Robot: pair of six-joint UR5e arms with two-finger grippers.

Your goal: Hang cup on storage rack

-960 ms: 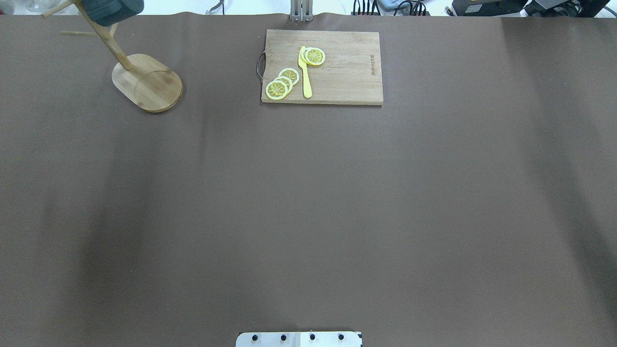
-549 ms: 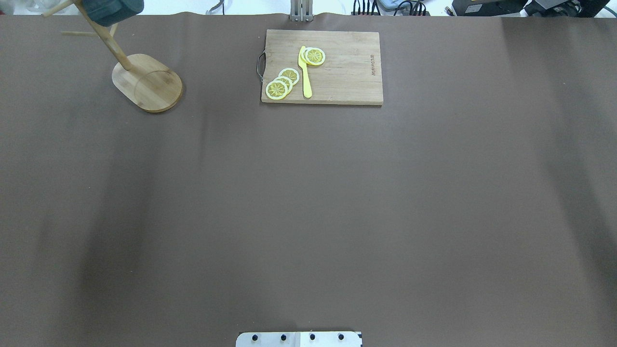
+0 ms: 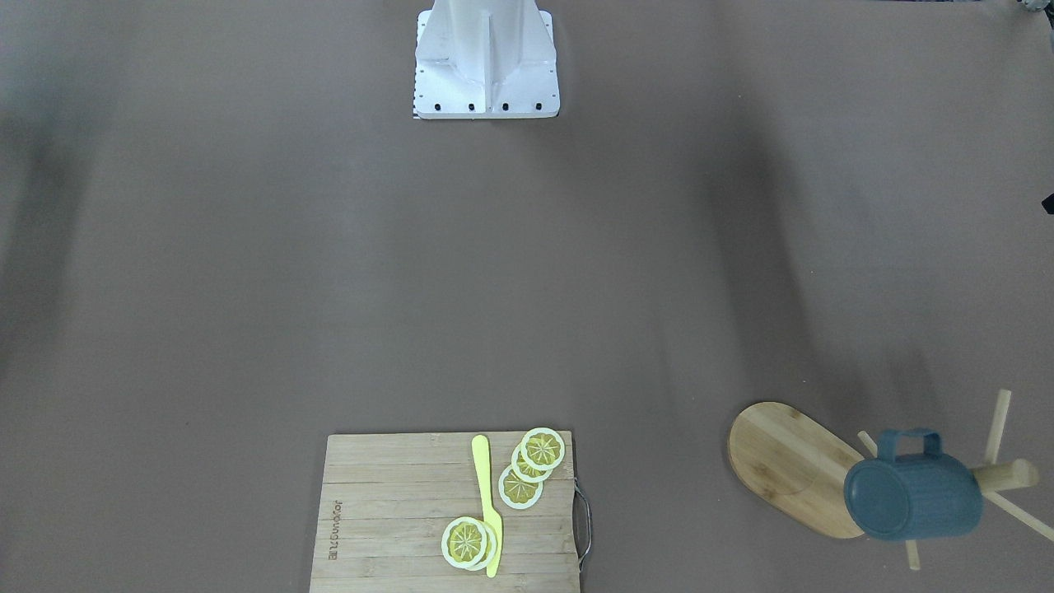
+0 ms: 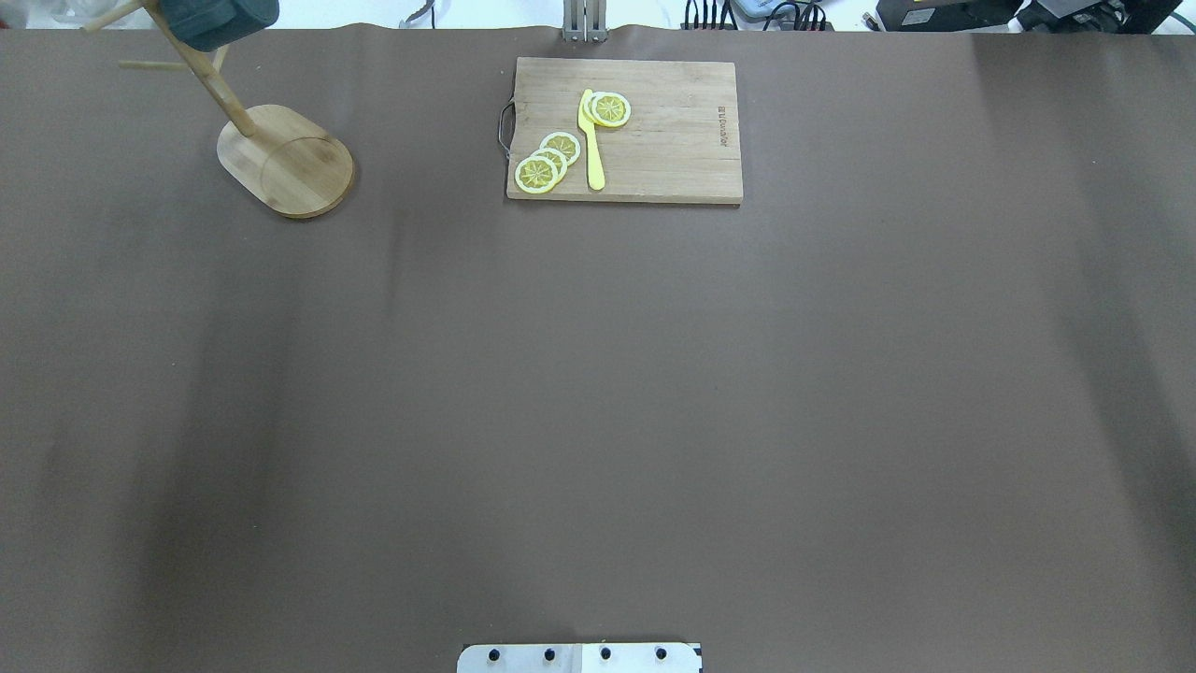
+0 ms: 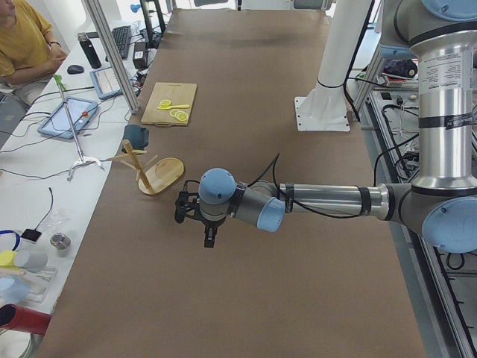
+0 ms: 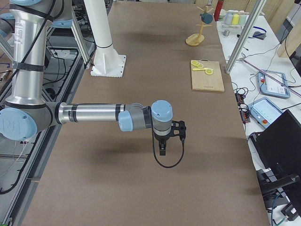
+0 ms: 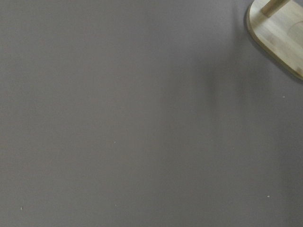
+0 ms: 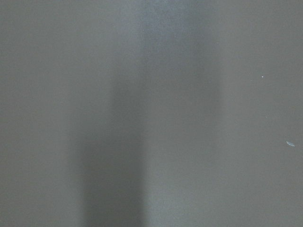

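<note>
The dark blue-grey ribbed cup (image 3: pixel 914 494) hangs by its loop handle on a peg of the bamboo storage rack (image 3: pixel 790 461), its bottom facing the front camera. In the overhead view the cup (image 4: pixel 220 19) and the rack's base (image 4: pixel 285 159) are at the far left corner. My left gripper (image 5: pixel 209 239) hovers over bare table, apart from the rack (image 5: pixel 160 175); the rack's base edge (image 7: pixel 279 33) shows in the left wrist view. My right gripper (image 6: pixel 162 150) hovers far from the rack (image 6: pixel 194 40). I cannot tell whether either gripper is open or shut.
A bamboo cutting board (image 4: pixel 624 131) with a metal handle lies at the far middle, with lemon slices (image 4: pixel 547 161) and a yellow knife (image 4: pixel 591 140) on it. The robot's base plate (image 4: pixel 579 657) is at the near edge. Brown paper covers the table.
The cup, rack and cutting board have not moved. The arms' faint shadows on the table have drifted slightly outward toward the sides.
</note>
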